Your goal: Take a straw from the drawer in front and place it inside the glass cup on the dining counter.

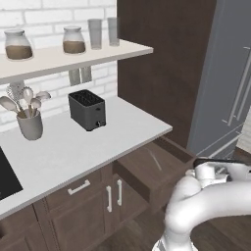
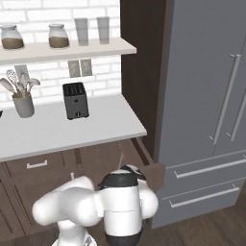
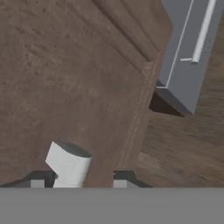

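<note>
The arm's white elbow and wrist block most of what matters. In the right base view they cover the front of the wide, shallow dark brown wooden drawer [image 2: 153,174], and in the left base view the wrist is cut off at the frame's right edge, with the fingers tucked out of sight beneath it.

The arm is bent over, forearm level, with the hand facing the outside of the pulled-out drawer's front. In the hand view the 2 dark fingertips [image 3: 37,183] peek up at the bottom. They stand partly apart, with the drawer's white handle between them.

The very thin, pale whitish straw [image 1: 155,161] lies flat on the plain brown drawer floor, off to the hand's left and apart from it. It is only a faint line. Its long axis runs front to back along the drawer's depth, slightly slanted, with 1 end towards the white bench [image 1: 98,142] overhead. In the right base view, a sliver of it [image 2: 121,159] rises just beyond the wrist.
</note>
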Robot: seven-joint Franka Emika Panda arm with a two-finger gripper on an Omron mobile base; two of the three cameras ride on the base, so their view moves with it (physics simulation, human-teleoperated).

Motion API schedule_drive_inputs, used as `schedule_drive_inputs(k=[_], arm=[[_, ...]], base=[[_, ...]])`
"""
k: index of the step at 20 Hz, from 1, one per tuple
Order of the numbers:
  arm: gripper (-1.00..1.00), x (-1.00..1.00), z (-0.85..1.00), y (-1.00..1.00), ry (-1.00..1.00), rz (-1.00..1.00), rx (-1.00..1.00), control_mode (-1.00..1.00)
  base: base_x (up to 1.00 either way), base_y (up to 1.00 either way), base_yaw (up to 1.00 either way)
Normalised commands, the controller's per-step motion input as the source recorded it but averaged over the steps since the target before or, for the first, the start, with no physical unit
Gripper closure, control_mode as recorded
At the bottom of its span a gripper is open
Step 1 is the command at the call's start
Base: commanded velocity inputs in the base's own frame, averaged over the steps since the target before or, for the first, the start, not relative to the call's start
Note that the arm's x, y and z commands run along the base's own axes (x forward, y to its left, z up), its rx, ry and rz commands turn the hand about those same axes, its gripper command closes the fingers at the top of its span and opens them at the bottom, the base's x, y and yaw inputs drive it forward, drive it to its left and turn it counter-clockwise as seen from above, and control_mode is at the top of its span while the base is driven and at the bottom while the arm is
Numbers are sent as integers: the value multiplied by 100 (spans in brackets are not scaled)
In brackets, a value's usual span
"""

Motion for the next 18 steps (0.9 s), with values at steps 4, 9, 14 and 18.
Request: schedule_drive_inputs(k=[4,9,14,18], arm=[[100,-100,12,-100,0,-6,4,-100],[100,-97,82,-98,0,-9,9,-100],[-100,-15,100,-25,18,-13,4,-100],[-100,27,100,0,12,-1,3,-100]], base=[[0,0,0],[0,0,0],[0,0,0],[0,0,0]])
